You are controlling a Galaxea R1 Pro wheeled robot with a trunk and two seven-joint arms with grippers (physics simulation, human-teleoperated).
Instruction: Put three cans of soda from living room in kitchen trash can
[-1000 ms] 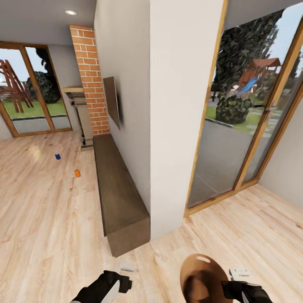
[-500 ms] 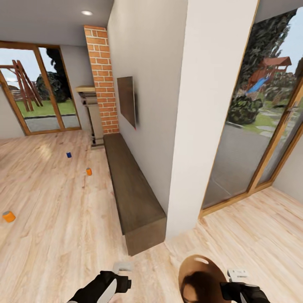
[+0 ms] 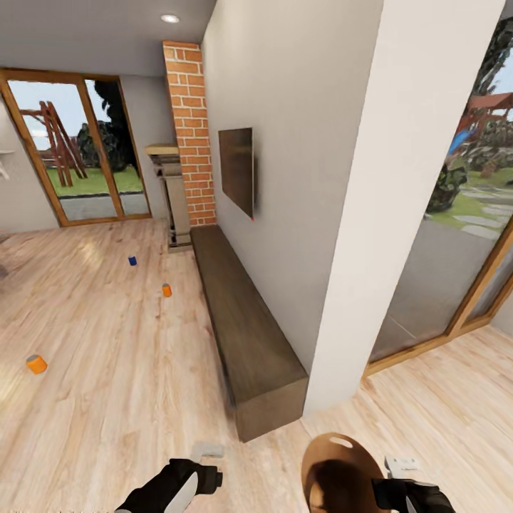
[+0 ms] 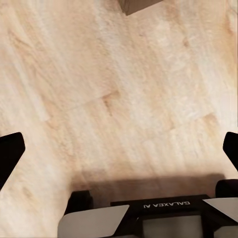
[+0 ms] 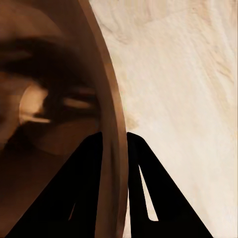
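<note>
I read pale blond wood-grain planks on the floor point(image 3: 107, 399), a dark brown bench point(image 3: 249, 342), a red-orange brick fireplace column point(image 3: 191, 135) with pale mortar lines, an off-white wall point(image 3: 299, 178) carrying a near-black TV point(image 3: 236, 169), and warm tan door frames point(image 3: 100, 142) around green lawn. On the floor I log two bright orange soda cans point(image 3: 35, 364) point(image 3: 166, 290) and one dark blue can point(image 3: 132, 261). The trash can point(image 3: 338, 474) shows brown-tan inside, and the left gripper point(image 3: 205, 463) and right gripper point(image 3: 399, 474) are black with light grey on their bodies.

brown tash can point(image 3: 340, 467) held low; blue can point(image 3: 132, 261), two orange cans point(image 3: 167, 290) point(image 3: 36, 364) on floor.
</note>
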